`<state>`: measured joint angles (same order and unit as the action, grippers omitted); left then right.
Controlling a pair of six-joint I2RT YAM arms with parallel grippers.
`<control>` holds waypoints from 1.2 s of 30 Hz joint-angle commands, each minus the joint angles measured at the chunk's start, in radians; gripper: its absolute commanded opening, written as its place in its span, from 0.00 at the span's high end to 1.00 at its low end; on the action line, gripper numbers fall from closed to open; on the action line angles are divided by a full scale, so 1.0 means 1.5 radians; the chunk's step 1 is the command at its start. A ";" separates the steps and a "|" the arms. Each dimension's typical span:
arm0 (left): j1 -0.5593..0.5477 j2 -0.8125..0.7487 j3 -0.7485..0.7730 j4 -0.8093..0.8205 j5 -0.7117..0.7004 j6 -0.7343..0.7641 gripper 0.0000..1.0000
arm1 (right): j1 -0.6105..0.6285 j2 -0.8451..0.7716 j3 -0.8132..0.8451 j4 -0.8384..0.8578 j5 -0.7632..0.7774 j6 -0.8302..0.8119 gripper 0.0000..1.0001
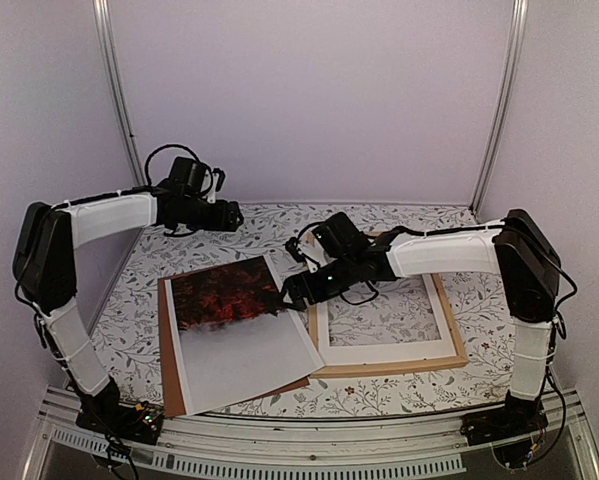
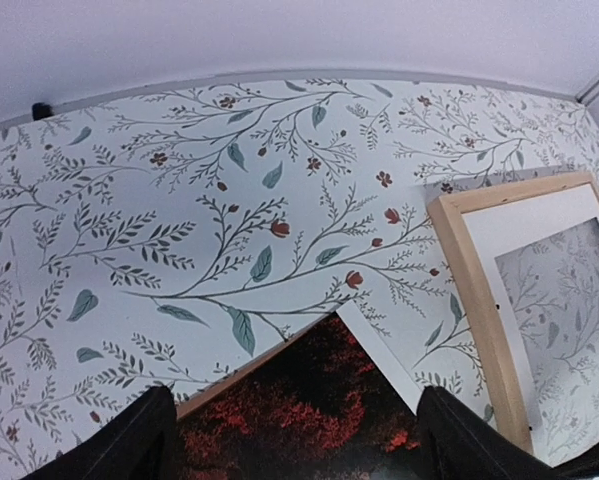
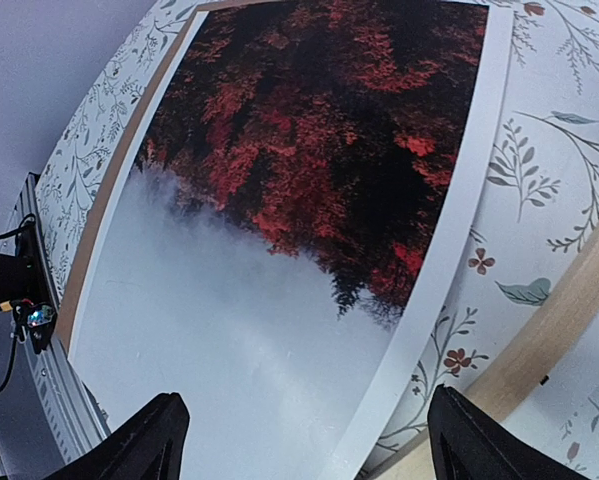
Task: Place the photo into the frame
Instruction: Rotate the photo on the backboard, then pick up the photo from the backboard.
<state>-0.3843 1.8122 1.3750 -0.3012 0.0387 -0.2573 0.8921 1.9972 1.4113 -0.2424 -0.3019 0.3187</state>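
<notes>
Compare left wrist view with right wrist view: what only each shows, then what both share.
Left wrist only: a corner of the thin light-wood picture frame, with the white cut-out mat plainly inside it. Right wrist only: the misty grey-white end of the rectangular photo print, and the near metal rail. Both: the photo's dark red band, a frame strip, the brown backing board beneath the photo, the floral tablecloth.

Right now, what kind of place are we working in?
Likely an enclosed robot test booth, not a home: plain white walls on metal corner posts, a floral-covered table, and an aluminium mounting rail at its near edge.
</notes>
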 commanded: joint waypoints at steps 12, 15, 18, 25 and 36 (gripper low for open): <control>-0.030 -0.304 -0.420 -0.007 -0.041 -0.209 0.14 | 0.031 0.123 0.137 -0.137 0.055 0.038 0.14; -0.036 -0.331 -0.453 -0.018 -0.044 -0.231 0.14 | 0.031 0.129 0.140 -0.150 0.068 0.055 0.14; -0.038 -0.346 -0.481 -0.035 -0.047 -0.250 0.14 | 0.032 0.130 0.145 -0.173 0.088 0.065 0.14; -0.042 -0.396 -0.539 -0.060 -0.044 -0.295 0.14 | 0.031 0.147 0.185 -0.254 0.144 0.063 0.14; -0.051 -0.423 -0.580 -0.098 -0.031 -0.340 0.14 | 0.034 0.170 0.236 -0.298 0.128 0.044 0.14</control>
<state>-0.4446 1.2018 0.5190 -0.4107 -0.0113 -0.7292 0.9428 2.2143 1.7424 -0.6056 -0.1146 0.3977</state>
